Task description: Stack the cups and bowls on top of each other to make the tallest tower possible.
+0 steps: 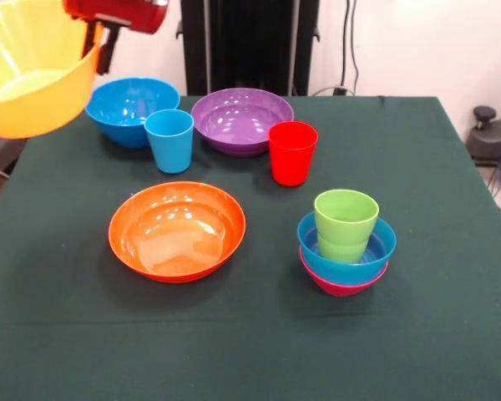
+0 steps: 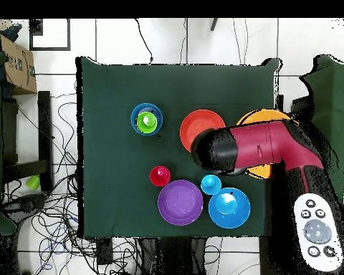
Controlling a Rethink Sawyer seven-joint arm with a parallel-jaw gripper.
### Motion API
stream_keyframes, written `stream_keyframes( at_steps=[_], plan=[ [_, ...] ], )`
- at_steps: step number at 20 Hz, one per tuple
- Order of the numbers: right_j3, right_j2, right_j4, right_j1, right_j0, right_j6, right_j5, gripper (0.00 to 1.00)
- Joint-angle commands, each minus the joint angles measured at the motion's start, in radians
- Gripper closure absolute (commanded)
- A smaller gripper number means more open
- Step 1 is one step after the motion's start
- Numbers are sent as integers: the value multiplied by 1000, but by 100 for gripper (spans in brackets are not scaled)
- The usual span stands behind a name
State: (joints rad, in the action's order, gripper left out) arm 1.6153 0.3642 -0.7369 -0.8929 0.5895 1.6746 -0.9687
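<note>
While the large yellow-orange bowl is held aloft off the table's far left corner in the front view, the start of a tower is seen nearest the camera, towards the table's right edge: a lime green cup is seated upright in a small blue bowl, which is itself nested in a small magenta bowl. This narrow pile appears to have been kept apart so that it can be approached from above. Just to its left, nearer the table's middle, the red-orange bowl is set open side up, untouched. Further back, the red cup and the light blue cup are stood upright just in front of the purple bowl and the large blue bowl, which are ranged along the far edge. The gripper is plainly seen at the yellow-orange bowl's rim, and it is judged to be clamped on that rim, since the bowl is tilted in the air with nothing else under it. The bowl is probably being carried towards the pile
</note>
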Motion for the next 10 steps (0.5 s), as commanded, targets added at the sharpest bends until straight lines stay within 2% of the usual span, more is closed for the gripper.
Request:
stream_keyframes(
  at_steps=[1,10],
  plan=[
    [-64,120,79,18,-62,-209,-134,100],
    [-136,108,88,87,-125,-98,-127,100]
  ],
)
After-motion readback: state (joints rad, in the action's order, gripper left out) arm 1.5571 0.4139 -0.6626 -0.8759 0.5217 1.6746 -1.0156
